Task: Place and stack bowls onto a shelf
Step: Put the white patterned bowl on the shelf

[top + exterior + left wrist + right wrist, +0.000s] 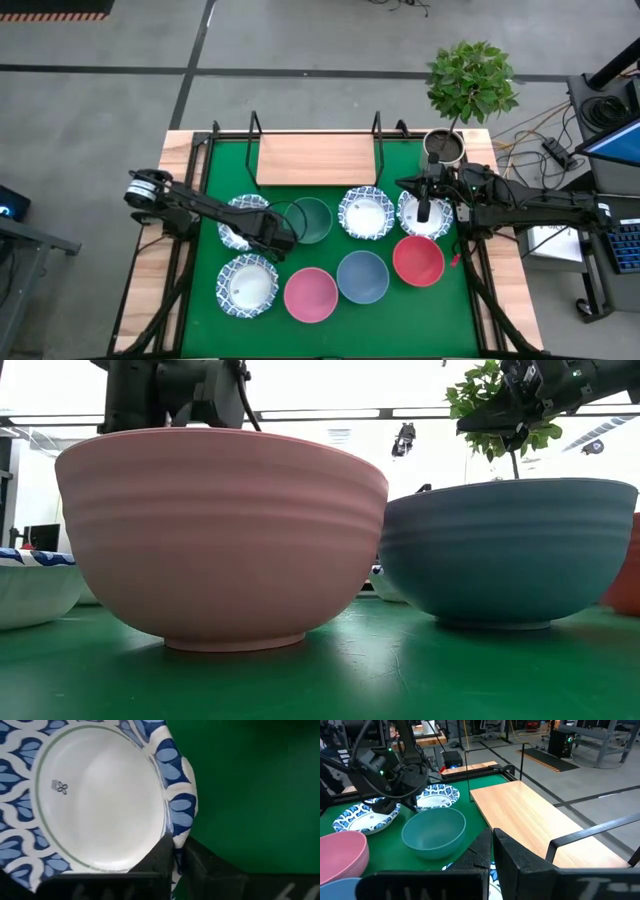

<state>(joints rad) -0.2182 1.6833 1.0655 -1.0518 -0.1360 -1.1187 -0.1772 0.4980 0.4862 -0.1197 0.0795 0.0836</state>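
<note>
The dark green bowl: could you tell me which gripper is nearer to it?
Left. The left gripper sits just beside the dark green bowl, on a patterned bowl's rim; the right gripper is well across the mat.

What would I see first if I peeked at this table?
Lots of colourful bowls spread across a bright green mat, with an empty wooden shelf at the far edge. The left gripper pinches the rim of a blue-patterned bowl, and a leafy plant stands at the far right corner.
</note>
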